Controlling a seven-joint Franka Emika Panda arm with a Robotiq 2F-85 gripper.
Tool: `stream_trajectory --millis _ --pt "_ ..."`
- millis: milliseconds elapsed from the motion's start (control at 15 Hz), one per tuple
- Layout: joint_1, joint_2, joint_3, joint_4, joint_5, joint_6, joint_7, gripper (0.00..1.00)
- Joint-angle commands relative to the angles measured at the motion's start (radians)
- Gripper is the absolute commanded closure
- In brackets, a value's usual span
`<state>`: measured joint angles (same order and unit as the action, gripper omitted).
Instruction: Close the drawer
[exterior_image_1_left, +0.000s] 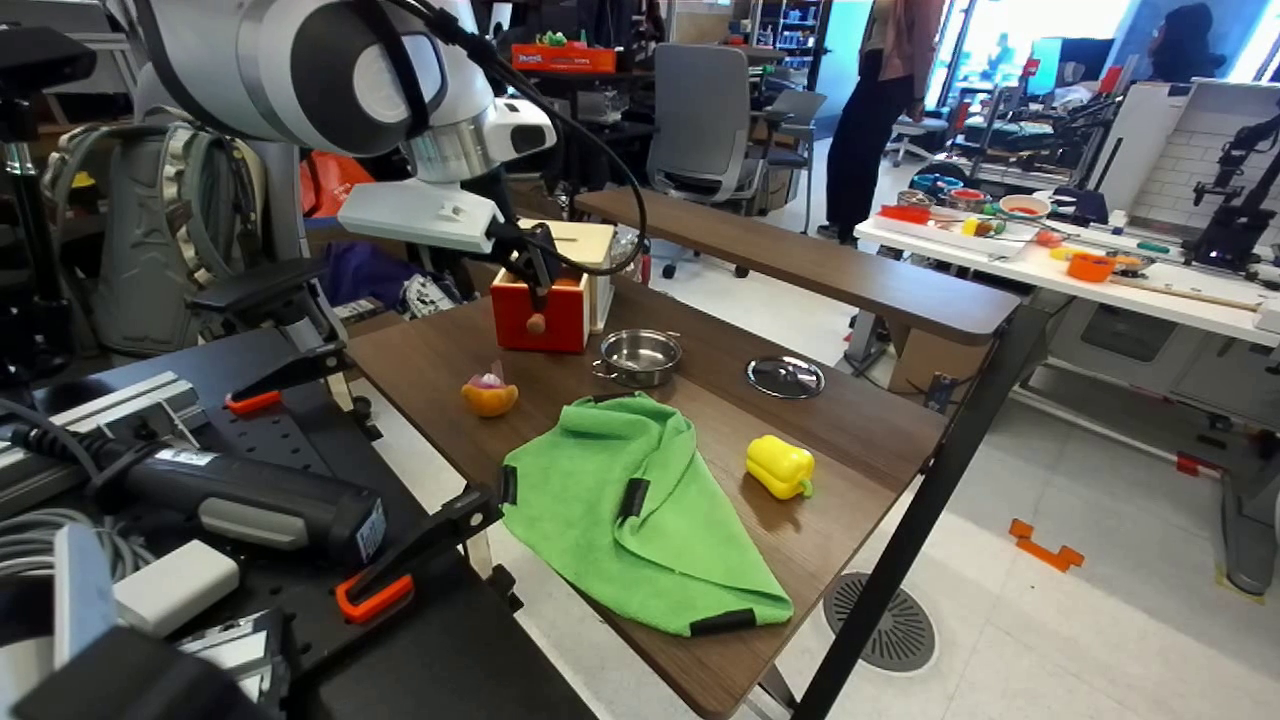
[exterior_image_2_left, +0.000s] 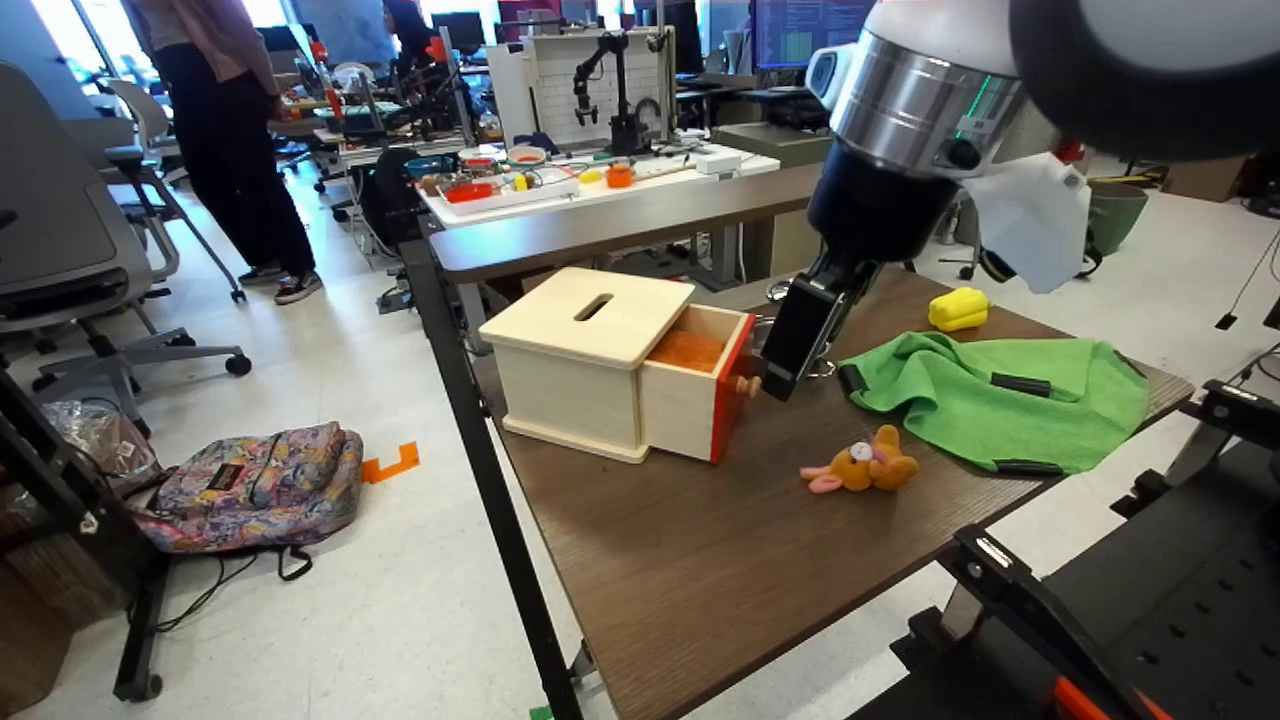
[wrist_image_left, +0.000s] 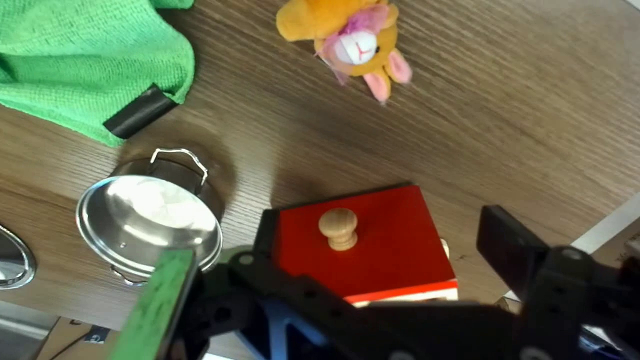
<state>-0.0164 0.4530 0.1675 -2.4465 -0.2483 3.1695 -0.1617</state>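
Observation:
The drawer, with a red front and a round wooden knob, is pulled partly out of the pale wooden box (exterior_image_2_left: 560, 390), which has a slotted top. The drawer shows in both exterior views (exterior_image_1_left: 512, 322) (exterior_image_2_left: 682, 410) and its red front fills the middle of the wrist view (wrist_image_left: 395, 240). Something orange (exterior_image_2_left: 688, 350) lies inside the drawer. My gripper (wrist_image_left: 381, 215) is open and empty, its fingers wide apart in front of the drawer's front, with the knob (wrist_image_left: 338, 227) between them in the picture. In an exterior view the gripper (exterior_image_2_left: 788, 375) is close to the knob; contact cannot be told.
A metal pot (exterior_image_1_left: 640, 358) stands beside the drawer, with its lid (exterior_image_1_left: 785, 377) farther off. A plush bunny (exterior_image_2_left: 862, 465) lies in front of the drawer. A green cloth (exterior_image_1_left: 640, 510) and a yellow pepper (exterior_image_1_left: 780, 465) lie on the wooden table (exterior_image_2_left: 680, 600).

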Motion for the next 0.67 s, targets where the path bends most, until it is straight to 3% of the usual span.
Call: stream_trajectory --millis 0,200,600 --pt "-0.085 0.072 0.060 0.081 0.017 -0.012 -0.065 0.00" --pt "-0.124 0.115 0.082 0.135 0.017 -0.045 -0.090 0.00" --pt "-0.108 0.170 0.068 0.192 0.016 -0.084 -0.115 0.00"
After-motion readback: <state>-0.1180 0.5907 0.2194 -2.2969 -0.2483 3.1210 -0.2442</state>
